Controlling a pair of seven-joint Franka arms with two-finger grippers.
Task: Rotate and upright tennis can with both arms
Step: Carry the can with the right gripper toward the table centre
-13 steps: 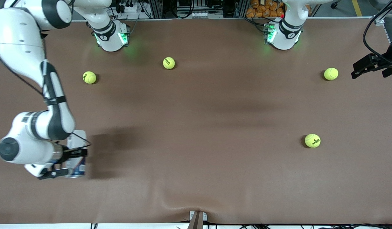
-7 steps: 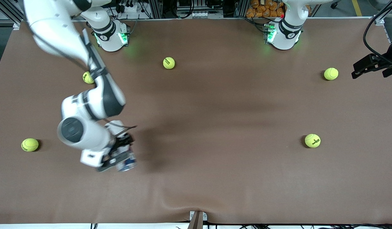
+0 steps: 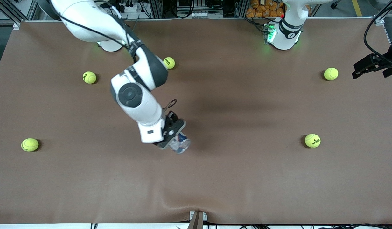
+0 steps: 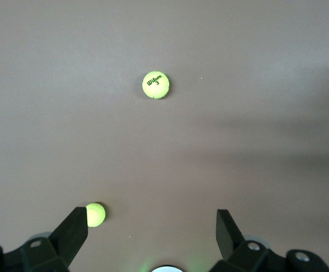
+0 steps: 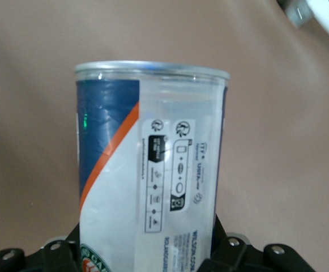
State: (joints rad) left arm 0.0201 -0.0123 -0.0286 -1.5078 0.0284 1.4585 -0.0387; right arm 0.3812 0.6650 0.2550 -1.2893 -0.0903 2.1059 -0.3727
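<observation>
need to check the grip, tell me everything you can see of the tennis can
The tennis can is a slim clear-plastic cylinder with a navy and white label crossed by an orange stripe, small printed symbols on the white part, and a silvery rim at its visible end. It looks empty where the plastic is clear. The right gripper is shut on its labelled body and holds it over the middle of the brown table, clear of the surface. Nothing else touches it.

The right arm [image 3: 132, 86] reaches from its base at 11 o'clock toward table centre, right gripper [image 3: 174, 133] clamped. The left gripper [image 4: 152, 226] waits at 3 o'clock, jaws spread.
</observation>
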